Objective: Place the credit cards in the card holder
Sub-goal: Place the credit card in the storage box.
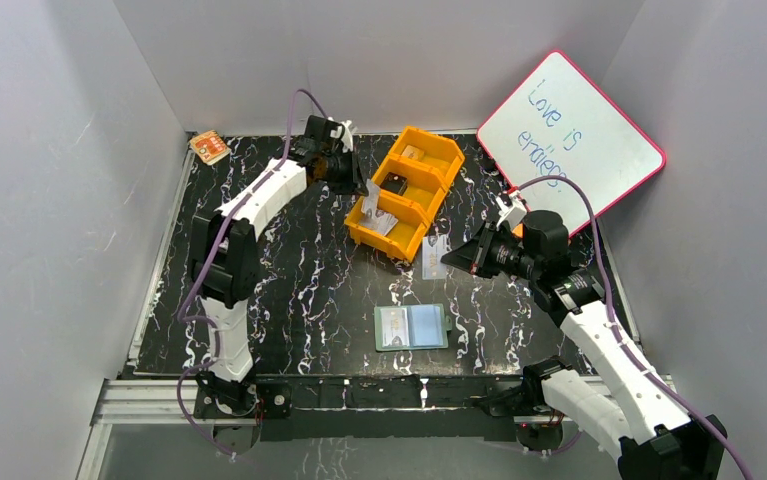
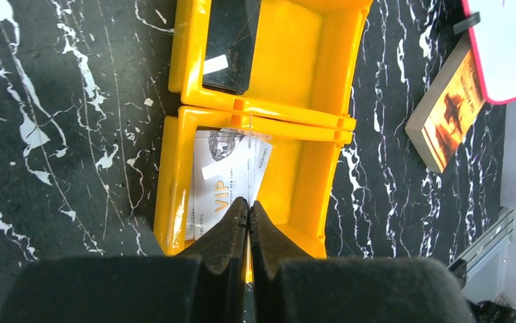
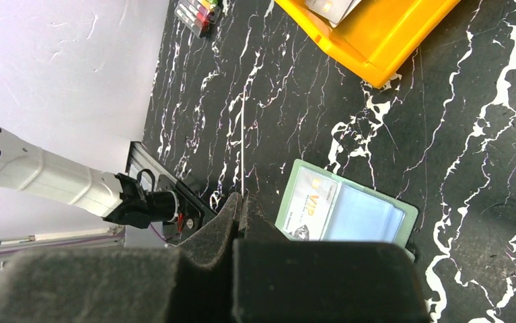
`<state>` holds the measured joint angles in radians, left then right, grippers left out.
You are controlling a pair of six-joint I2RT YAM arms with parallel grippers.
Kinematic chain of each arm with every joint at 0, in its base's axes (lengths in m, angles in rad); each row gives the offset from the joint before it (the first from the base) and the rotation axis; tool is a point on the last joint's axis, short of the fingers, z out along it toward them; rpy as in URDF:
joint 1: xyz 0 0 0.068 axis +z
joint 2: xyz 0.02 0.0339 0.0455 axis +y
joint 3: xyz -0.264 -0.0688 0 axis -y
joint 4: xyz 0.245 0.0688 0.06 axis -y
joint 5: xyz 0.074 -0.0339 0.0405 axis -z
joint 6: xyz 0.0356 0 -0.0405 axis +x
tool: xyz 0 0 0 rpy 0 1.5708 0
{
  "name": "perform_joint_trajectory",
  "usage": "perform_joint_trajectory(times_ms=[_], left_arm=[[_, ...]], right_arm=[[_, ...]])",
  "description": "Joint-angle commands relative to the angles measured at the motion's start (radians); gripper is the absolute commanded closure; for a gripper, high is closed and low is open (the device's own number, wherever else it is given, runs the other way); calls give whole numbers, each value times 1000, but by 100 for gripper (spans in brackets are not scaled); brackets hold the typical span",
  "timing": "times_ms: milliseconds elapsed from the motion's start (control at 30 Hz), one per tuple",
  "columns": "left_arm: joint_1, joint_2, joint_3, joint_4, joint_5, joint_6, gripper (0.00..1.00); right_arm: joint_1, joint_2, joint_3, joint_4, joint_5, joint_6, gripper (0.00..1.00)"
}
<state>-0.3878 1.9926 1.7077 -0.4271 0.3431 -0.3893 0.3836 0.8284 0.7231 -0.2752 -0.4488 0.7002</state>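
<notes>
shut left gripper poised over silver cards in orange tray

left wrist view: the fingers are pressed together, tips over the tray's near compartment. at least two silver cards lie stacked there, their long axis running straight on from the tips. whether the tips pinch the top card's edge cannot be told. one black card lies in the next compartment.

right wrist view: the right gripper is closed on a card, above the table. the card holder lies open and flat on the arms' side of the tray, apart from it, with one vip card already in a pocket.

top view: one tray, three compartments. one pale card sits in the far compartment. one card is held above the table just beside the tray's near corner, at the right gripper's tips. by this layout, the left arm is nearer the tray's cards, the right arm nearer the card holder.
</notes>
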Motion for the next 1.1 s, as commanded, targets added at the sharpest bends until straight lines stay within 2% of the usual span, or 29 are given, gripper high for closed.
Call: perform_joint_trajectory(times_ms=[0,367,667,1067], left_arm=[[6,28,52,-78,88,84,100],[17,50,52,-107,83,115,100],[16,-32,67,-128,45,115,100],[16,68,120,-209,47,99,100]], right_arm=[[5,-9,2,20,20,-34,100],[11,-1,1,22,28,-51,100],[13,-13,-5,17,35,-57,100],[15,-34,-10,-11,40,-61,100]])
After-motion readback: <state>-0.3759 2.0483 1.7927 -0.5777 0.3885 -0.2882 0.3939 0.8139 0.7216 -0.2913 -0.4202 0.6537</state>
